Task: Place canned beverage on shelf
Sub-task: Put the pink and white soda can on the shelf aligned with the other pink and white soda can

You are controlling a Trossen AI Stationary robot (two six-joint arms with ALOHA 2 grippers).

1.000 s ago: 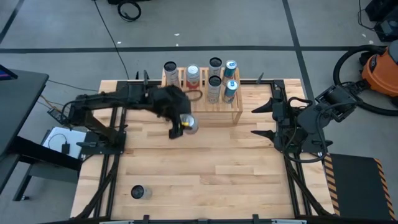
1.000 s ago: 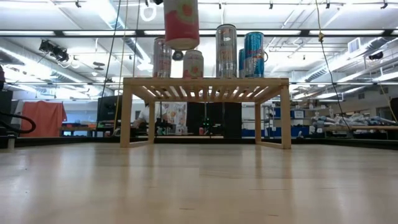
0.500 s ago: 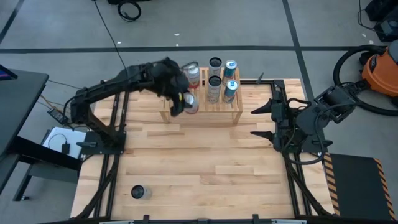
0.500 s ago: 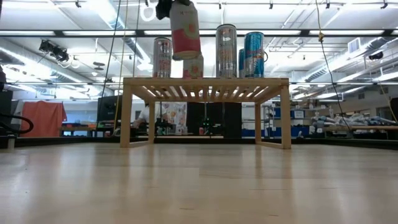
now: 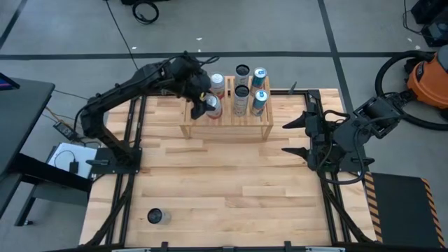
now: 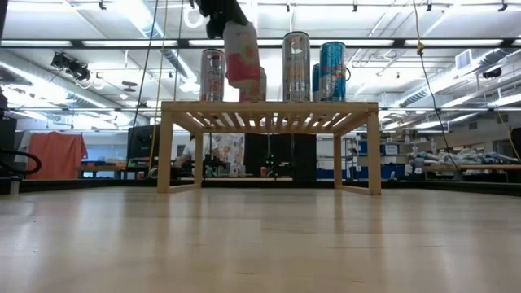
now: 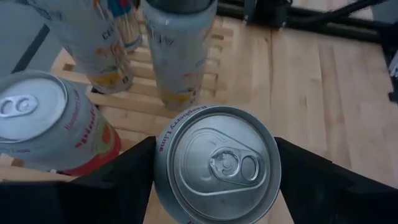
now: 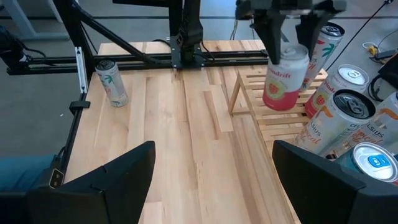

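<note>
My left gripper (image 5: 204, 105) is shut on a pink-and-white can (image 6: 242, 55), held over the left part of the pale wood shelf (image 5: 227, 120) near its front edge. The can's silver top (image 7: 216, 163) shows between the two fingers. Several other cans stand on the slatted top: a red one (image 5: 217, 84), three tall pale ones (image 5: 241, 98) and two blue-lidded ones (image 5: 259, 101). My right gripper (image 5: 288, 137) is open and empty at the table's right side. My left gripper pinches the can between its two fingers (image 7: 118, 177), on opposite sides of the wall just below the top rim (image 7: 160, 155). The fingers come from above, pointing down (image 8: 273, 37). The can hangs below them, slightly tilted, its bottom clear of the slats (image 6: 244, 84).
Another can (image 5: 155, 216) stands on the table near the front left corner; it also shows in the right wrist view (image 8: 112, 82). The red can (image 7: 46, 124) stands close beside the held one. Bare wood (image 5: 231, 182) lies between the shelf and the front edge.
My left gripper has carried the can toward the table's far edge, from above the bare table in front of the shelf to above the shelf's left front part. The can stays held and clear of the slats, now tilted a little.
</note>
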